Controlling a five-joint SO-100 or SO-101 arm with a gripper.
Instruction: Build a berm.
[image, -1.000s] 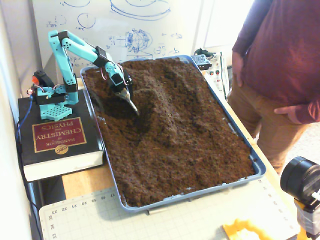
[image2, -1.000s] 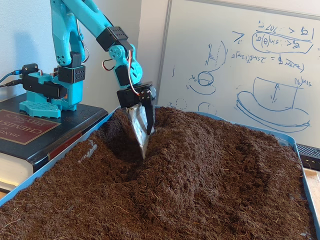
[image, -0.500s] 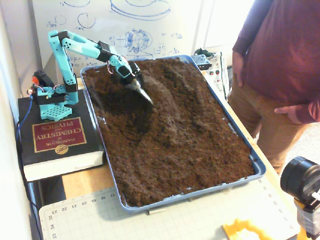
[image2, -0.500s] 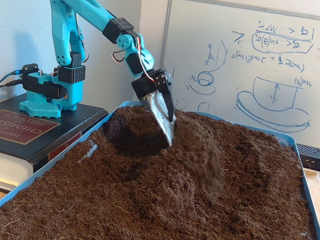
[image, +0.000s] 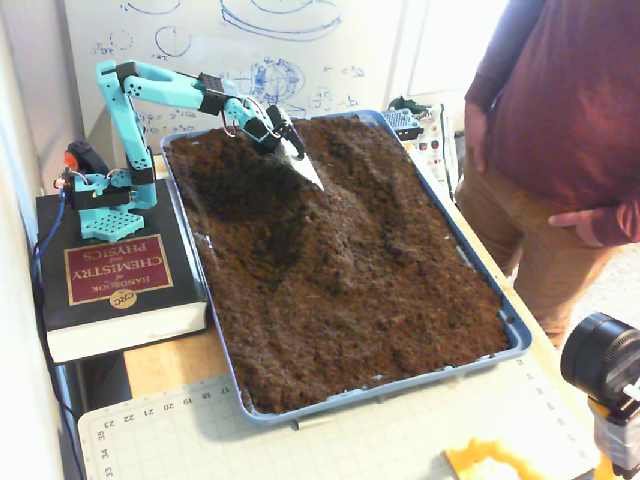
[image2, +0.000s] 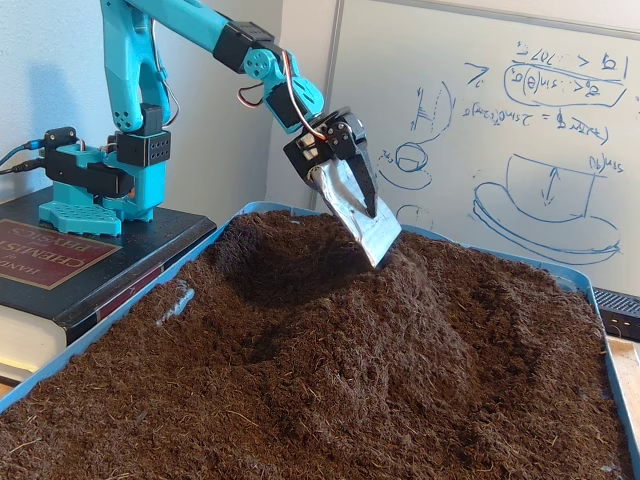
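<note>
The turquoise robot arm's gripper (image2: 375, 240), fitted with a flat silver scoop blade, is now seen lifted clear of the soil, where a second ago its tip was buried in the hollow near the tray's far left corner; half a second ago the blade was low at the soil, pushing it toward the ridge. In a fixed view the gripper (image: 312, 177) is held out over the far end of the tray, blade tilted down and toward the right. Whether the tool is parted or closed cannot be told; only the single blade and a dark finger behind it are made out. One berm (image2: 400, 310), a long raised ridge of dark brown crumbly soil, is found just below and beside the blade tip, running from the tray's far end toward the middle (image: 345, 215), with a darker hollow beside it on the left. One shallow blue plastic tray (image: 515, 335) is counted, one thick black and maroon chemistry handbook (image: 115, 275) under the arm's base, and one person in a maroon sweater (image: 575, 110) standing at the right.
</note>
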